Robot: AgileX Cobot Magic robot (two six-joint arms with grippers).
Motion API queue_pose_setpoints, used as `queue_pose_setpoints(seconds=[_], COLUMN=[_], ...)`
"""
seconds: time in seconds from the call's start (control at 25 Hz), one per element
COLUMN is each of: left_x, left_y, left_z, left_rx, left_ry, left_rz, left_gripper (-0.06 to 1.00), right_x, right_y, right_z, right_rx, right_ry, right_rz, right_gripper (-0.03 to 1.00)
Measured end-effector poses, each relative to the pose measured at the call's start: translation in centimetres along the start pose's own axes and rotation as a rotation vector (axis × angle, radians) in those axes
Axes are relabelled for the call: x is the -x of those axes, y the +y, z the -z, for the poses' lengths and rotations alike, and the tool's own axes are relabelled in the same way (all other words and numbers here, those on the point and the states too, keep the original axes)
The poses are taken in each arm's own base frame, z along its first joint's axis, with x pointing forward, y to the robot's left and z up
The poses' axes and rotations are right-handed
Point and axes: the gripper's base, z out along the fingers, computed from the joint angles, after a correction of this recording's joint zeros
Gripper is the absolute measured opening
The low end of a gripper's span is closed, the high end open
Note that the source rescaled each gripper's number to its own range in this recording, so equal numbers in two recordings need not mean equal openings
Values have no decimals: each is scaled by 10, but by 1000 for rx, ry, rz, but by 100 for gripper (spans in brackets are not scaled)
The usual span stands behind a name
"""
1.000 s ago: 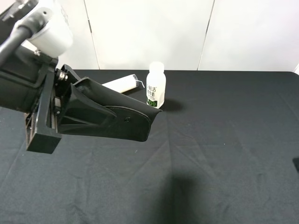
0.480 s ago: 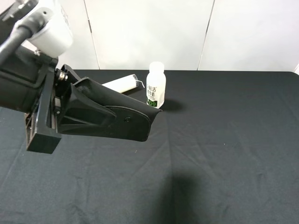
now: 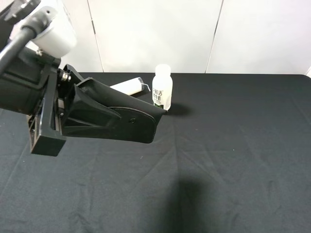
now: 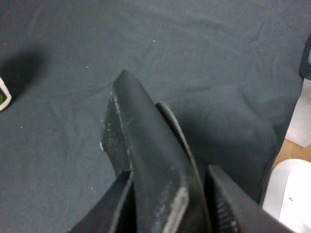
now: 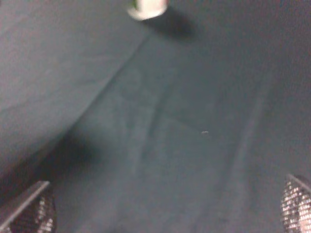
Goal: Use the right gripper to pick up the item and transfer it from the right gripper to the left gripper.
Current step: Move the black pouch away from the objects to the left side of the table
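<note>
The item (image 3: 124,121), a long black wedge-shaped soft case, hangs in the air over the left of the table and points right. My left gripper (image 3: 73,114) is shut on its thick end. In the left wrist view the case (image 4: 146,155) runs away from the camera between the two fingers (image 4: 119,206) of the left gripper (image 4: 170,208). My right gripper (image 5: 163,208) is open and empty above bare black cloth. Only its two mesh-padded fingertips (image 5: 296,204) show, far apart. It is out of the exterior view.
A white bottle with a green label (image 3: 162,88) stands at the back centre, just behind the case's tip. A white tube (image 3: 127,86) lies to its left. The bottle also shows in the right wrist view (image 5: 148,6). Black cloth (image 3: 233,145) covers the table.
My left gripper and the case have barely moved. The dark bit of the right arm at the exterior view's right edge has gone out of view.
</note>
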Motion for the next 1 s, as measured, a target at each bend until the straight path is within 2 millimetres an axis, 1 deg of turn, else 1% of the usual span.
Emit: queue_pose_setpoints(seconds=[0.24, 0.36, 0.44, 0.56, 0.76, 0.92, 1.0], left_x=[0, 0, 0, 1, 3, -2, -7], left_y=[0, 0, 0, 2, 7, 12, 13], left_z=[0, 0, 0, 0, 0, 0, -1], left_rx=[1, 1, 3, 19, 74, 128, 147], left_ry=[0, 0, -1, -15, -37, 9, 38], left_rz=[-1, -1, 7, 47, 106, 74, 55], left_gripper=[0, 0, 0, 0, 0, 0, 0], right_x=[-9, -11, -13, -13, -13, -13, -13], right_y=[-2, -1, 1, 1, 1, 1, 1], right_z=[16, 20, 22, 23, 23, 23, 23], right_rx=[-291, -407, -453, -492, -499, -499, -499], right_ry=[-106, -125, -139, -142, -141, -141, -141], right_rz=[-178, -243, -265, -286, -290, -290, -290], right_gripper=[100, 100, 100, 100, 100, 100, 100])
